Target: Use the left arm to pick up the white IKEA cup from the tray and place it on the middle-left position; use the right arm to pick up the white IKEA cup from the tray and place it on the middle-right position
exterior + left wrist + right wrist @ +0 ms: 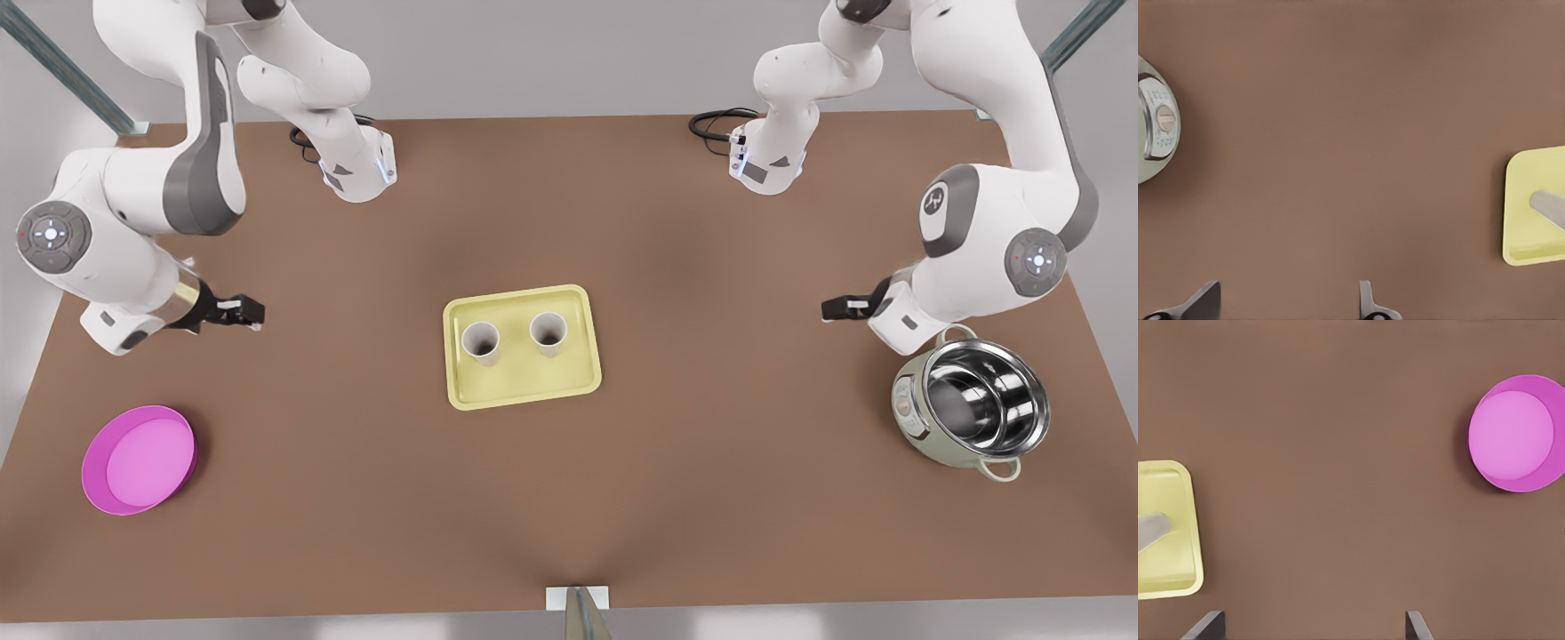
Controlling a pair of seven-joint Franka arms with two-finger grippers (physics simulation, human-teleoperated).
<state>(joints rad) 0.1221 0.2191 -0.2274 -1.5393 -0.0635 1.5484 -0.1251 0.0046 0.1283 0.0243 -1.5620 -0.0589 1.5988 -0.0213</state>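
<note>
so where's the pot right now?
The pot sits on the table at the front view's right, just below the left gripper and well apart from the tray.

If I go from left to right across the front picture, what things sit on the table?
Round magenta dish → pale yellow rectangular tray with two white cups, one then the other → shiny steel pot with pale green outside.
</note>
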